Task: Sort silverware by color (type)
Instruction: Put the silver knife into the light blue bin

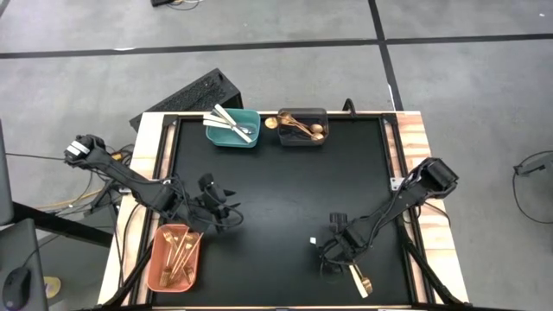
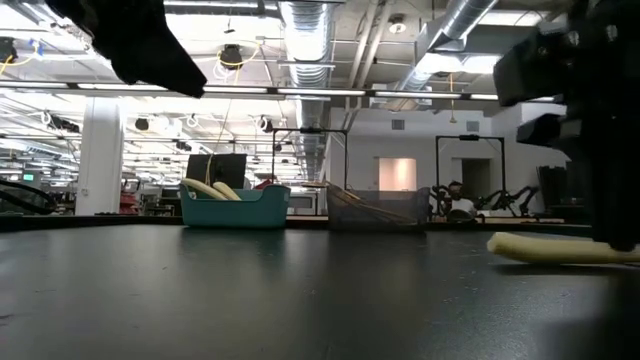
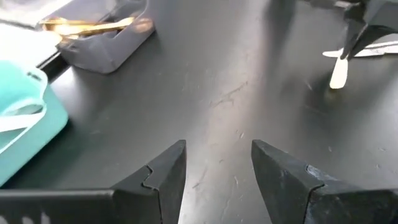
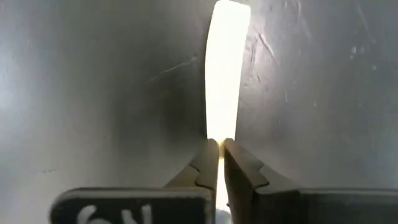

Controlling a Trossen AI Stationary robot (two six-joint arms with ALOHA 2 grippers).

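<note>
The white knife (image 4: 222,68) lies flat on the black counter (image 1: 285,199) near its front right edge, a gold utensil (image 1: 366,284) beside it. The right gripper (image 4: 221,146) has its fingers clenched on the knife's end. The left gripper (image 3: 217,165), fingers released and empty, hovers beside the salmon bin (image 1: 175,258).

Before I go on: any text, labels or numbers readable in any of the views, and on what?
Right gripper: pale characters on its body at the edge of the right wrist view, cut off; they look like "6N", not certain.
Left gripper: pale marks at the picture's corner, cut off, unreadable.
Teal bin, dark grey bin, salmon bin: no text visible.
</note>
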